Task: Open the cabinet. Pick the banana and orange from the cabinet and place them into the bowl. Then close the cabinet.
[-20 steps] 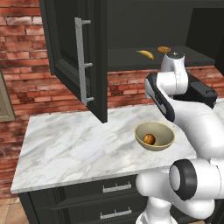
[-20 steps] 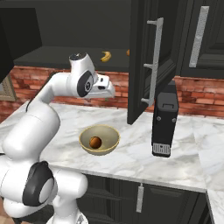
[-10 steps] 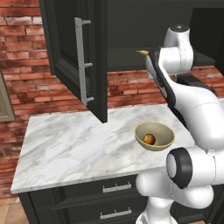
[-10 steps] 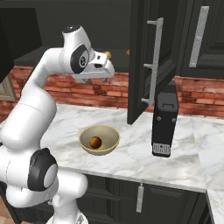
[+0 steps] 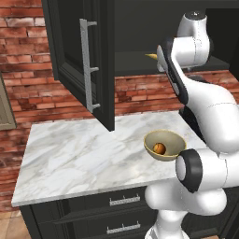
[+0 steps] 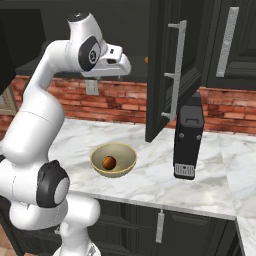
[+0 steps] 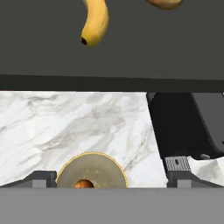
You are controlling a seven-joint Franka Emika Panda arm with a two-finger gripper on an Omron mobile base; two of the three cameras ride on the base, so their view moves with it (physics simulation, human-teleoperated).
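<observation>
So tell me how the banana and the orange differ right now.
The banana is long, curved and yellow with a dark tip; the orange is a small round deep-orange ball. The banana lies on the shelf inside the open cabinet, while the orange already sits in the bowl on the counter. So the orange is placed and the banana is not yet picked. Neither is held by the claw.

A glossy white robot arm (image 6: 35,125) of rounded, bulbous segments, with dark grey discs capping its joints and black seams between the smooth shells
</observation>
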